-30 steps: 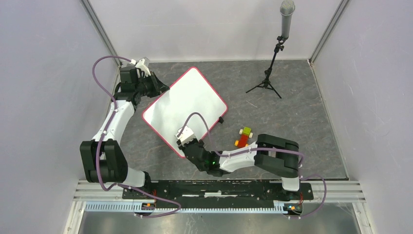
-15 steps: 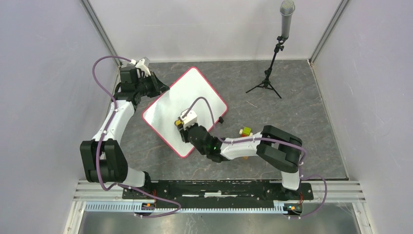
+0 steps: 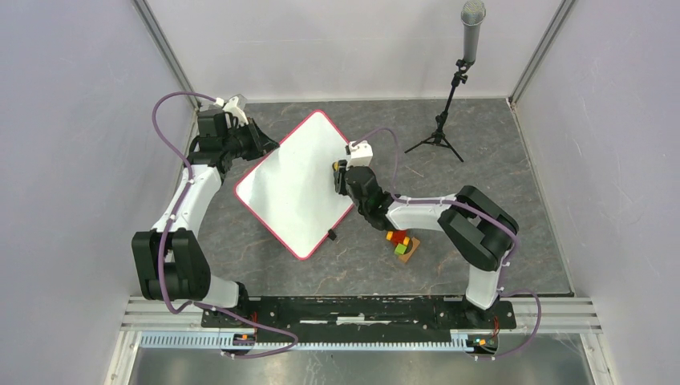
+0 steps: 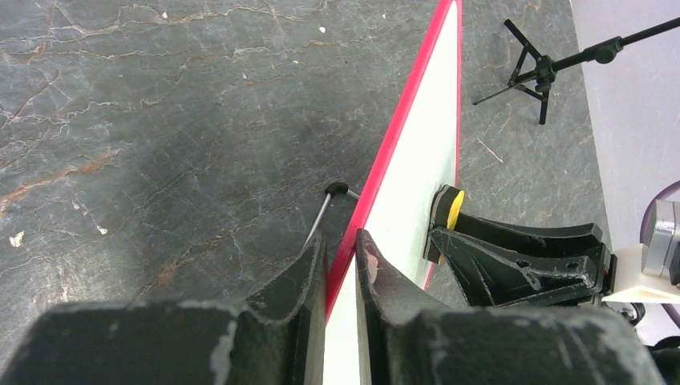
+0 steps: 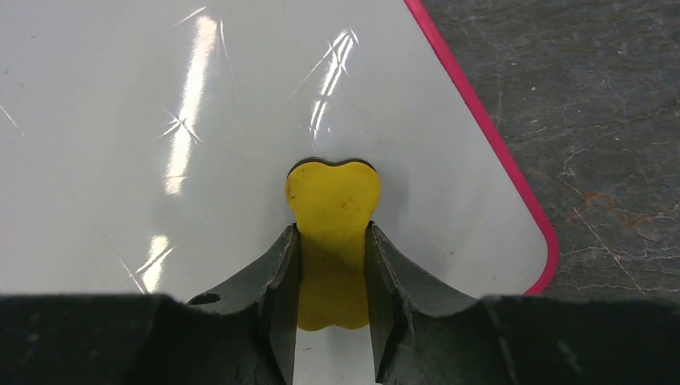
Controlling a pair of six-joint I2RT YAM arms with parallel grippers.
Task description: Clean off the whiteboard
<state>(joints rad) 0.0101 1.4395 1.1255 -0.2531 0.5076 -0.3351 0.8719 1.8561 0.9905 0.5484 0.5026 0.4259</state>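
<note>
Because your right pincer (image 5: pixel 331 234) is clamped on the yellow block eraser with a black pad (image 5: pixel 333 192), the pad presses flat on the white, red-rimmed whiteboard (image 5: pixel 160 120) just ahead of its fingers. Farther off, your left pincer (image 4: pixel 341 242) pinches the board's rim between its fingertips, likely to steady it for wiping.

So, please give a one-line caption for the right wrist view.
Right claw holds a yellow eraser against the whiteboard near its rounded corner.
</note>
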